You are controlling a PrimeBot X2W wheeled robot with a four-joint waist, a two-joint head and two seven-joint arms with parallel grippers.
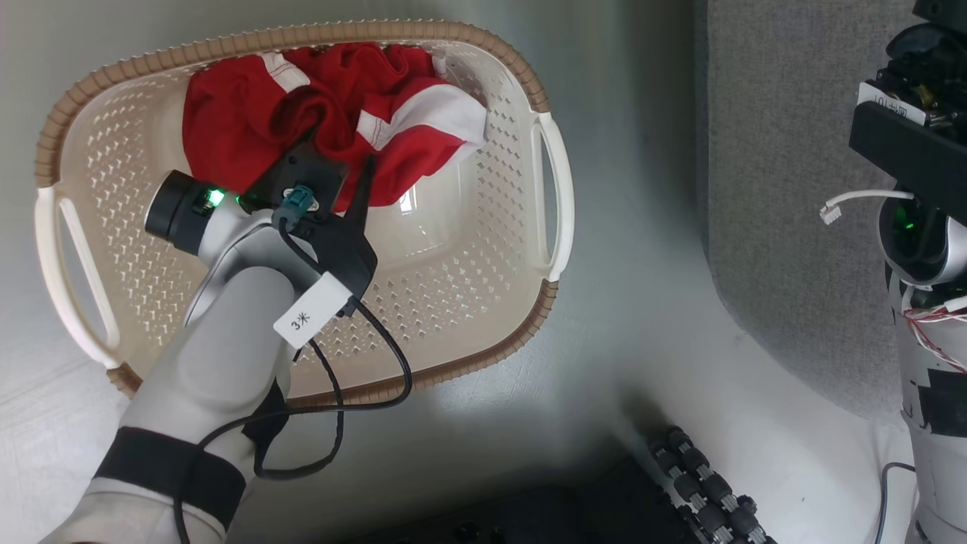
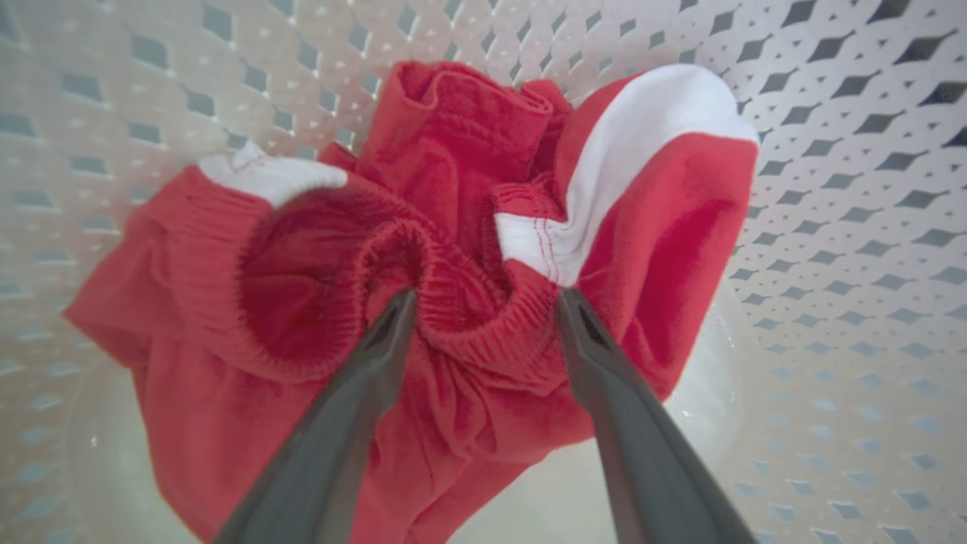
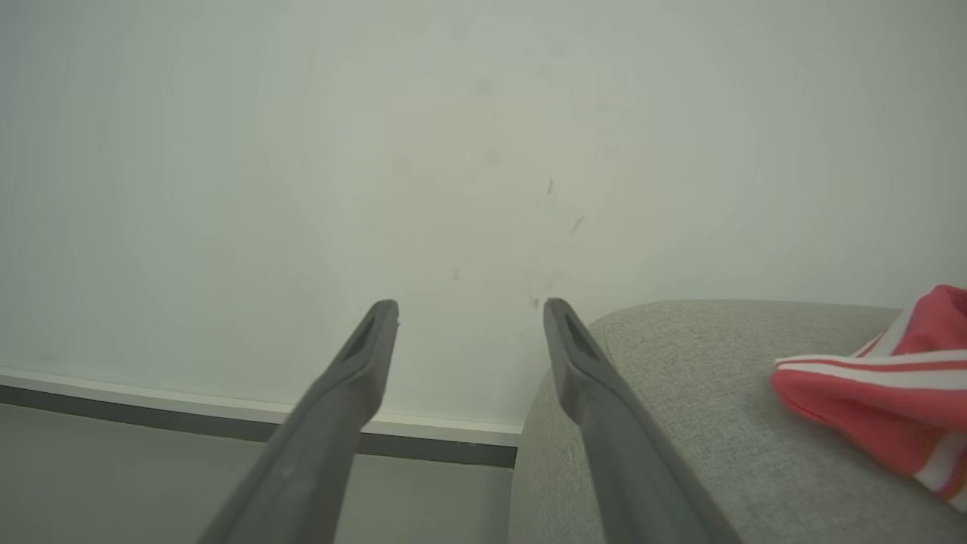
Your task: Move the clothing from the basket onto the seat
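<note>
The seat [image 1: 793, 189], at the basket's [image 1: 302, 34] three o'clock, is carrying one garment [image 3: 884, 393]. More clothing [image 1: 249, 113] is bunching at twelve o'clock; the empty, wide-open left tool [image 2: 483, 302] is straddling its waistband [image 2: 483, 344] and should be closing deep. The right tool [image 3: 468, 310] is gaping, empty.

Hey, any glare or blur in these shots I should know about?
Head view: bright glare on the basket floor below the clothing. Left wrist view: basket walls blur and bend toward the edges, clothing sharp. Right wrist view: flat, even light.
</note>
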